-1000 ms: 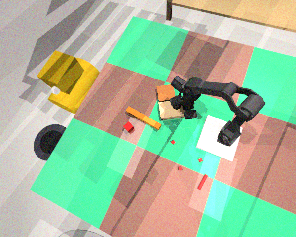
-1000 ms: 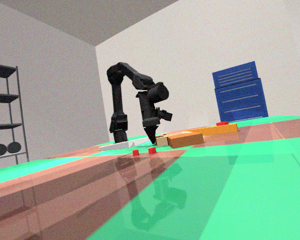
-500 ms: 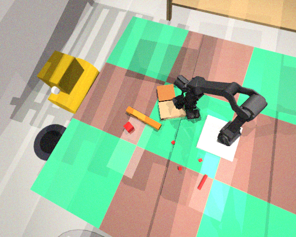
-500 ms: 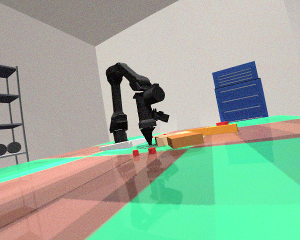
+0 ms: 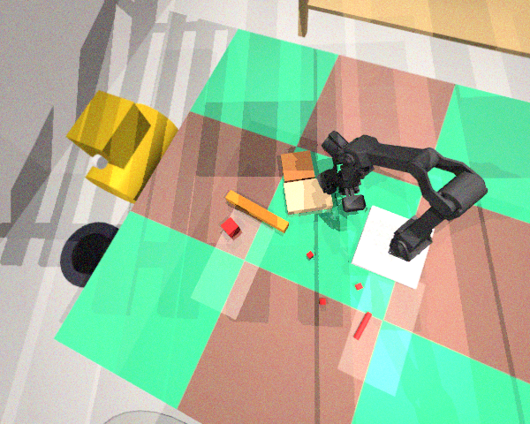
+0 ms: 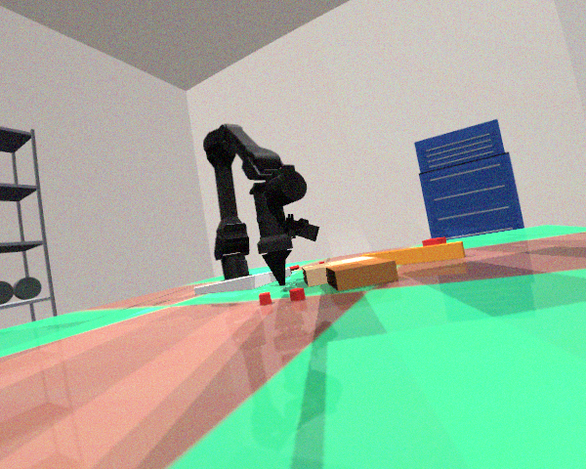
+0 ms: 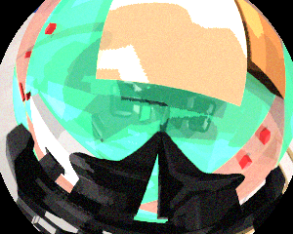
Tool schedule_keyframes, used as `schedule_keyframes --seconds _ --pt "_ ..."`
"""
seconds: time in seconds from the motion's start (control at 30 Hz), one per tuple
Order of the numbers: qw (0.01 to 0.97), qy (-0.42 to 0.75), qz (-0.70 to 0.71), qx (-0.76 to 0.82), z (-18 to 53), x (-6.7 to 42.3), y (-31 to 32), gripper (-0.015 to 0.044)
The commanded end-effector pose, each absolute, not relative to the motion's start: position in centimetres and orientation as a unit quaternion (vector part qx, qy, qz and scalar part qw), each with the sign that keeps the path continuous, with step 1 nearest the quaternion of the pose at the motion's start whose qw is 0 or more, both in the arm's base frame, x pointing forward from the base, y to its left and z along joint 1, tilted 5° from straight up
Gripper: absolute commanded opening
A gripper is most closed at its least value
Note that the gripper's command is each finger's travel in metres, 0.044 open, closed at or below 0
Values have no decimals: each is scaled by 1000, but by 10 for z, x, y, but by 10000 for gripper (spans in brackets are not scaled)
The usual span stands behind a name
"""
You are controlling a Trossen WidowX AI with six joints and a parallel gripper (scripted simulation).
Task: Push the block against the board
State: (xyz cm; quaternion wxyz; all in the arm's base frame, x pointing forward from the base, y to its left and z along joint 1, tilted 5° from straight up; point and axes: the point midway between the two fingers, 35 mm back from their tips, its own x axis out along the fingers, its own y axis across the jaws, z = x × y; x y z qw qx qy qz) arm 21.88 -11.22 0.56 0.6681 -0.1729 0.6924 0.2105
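The orange square block (image 5: 296,165) (image 6: 366,277) (image 7: 268,41) lies flat beside the cream board (image 5: 304,197) (image 6: 313,275) (image 7: 176,44). Their facing sides are very close, with a thin dark seam between them; whether they touch along the whole side cannot be told. Their left edges are roughly in line in the top view. My gripper (image 6: 283,283) (image 7: 160,134) is shut and empty. It points down, its tips low near the mat, off the board's end nearest the arm base, with a gap to that end. In the top view the arm hides its tips and the board's corner near it.
A long yellow-orange bar (image 5: 256,211) (image 6: 430,252) lies beyond the board, with a red cube (image 5: 230,226) (image 6: 434,240) behind it. Small red cubes (image 5: 309,254) (image 5: 359,286) (image 5: 322,301) and a red stick (image 5: 362,325) lie on the mat. A white plate (image 5: 370,237) is under the arm's base.
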Motion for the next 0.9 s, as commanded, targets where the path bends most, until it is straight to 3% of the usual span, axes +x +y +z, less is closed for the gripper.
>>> schedule_keyframes --seconds 0.0,0.13,0.27,0.47,0.87 --pt "668 692 209 -177 7 214 -116 0" --pt "668 693 210 -173 9 214 -116 0" --pt "668 692 209 -177 58 216 -117 0" --pt "672 687 207 -179 60 220 -118 0" --pt "675 685 210 -177 70 363 -49 0"
